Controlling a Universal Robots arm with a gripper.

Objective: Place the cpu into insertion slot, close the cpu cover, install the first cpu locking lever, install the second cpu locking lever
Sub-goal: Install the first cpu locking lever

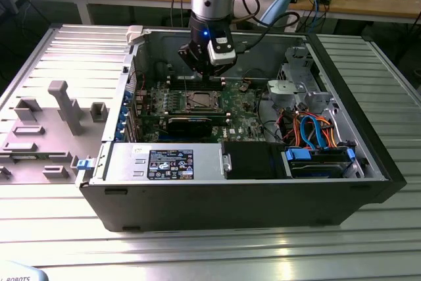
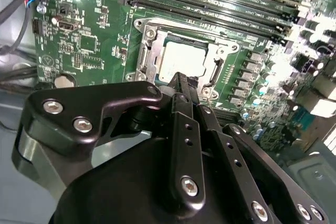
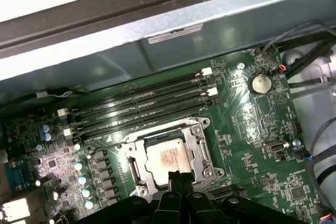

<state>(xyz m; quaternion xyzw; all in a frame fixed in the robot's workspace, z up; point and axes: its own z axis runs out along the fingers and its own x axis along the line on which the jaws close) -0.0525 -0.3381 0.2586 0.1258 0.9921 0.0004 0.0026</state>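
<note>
The cpu (image 3: 169, 157) lies flat in the insertion slot (image 1: 199, 101) on the green motherboard, its dull silver top showing in both wrist views (image 2: 184, 59). The cpu cover (image 3: 200, 148), a silvery frame, lies down around the chip (image 2: 148, 51). Whether the locking levers are latched I cannot tell. My gripper (image 2: 181, 78) hangs just above the socket's near edge, its black fingers pressed together and shut on nothing (image 3: 176, 176). In the exterior view the gripper (image 1: 200, 78) stands over the socket inside the open computer case.
Long black RAM slots (image 3: 142, 103) run beside the socket. A black expansion card (image 1: 191, 123) stands in front of it, then the power supply (image 1: 164, 161). A drive cage with blue and orange cables (image 1: 316, 129) is on the exterior view's right. A grey fixture plate (image 1: 52, 116) lies on its left.
</note>
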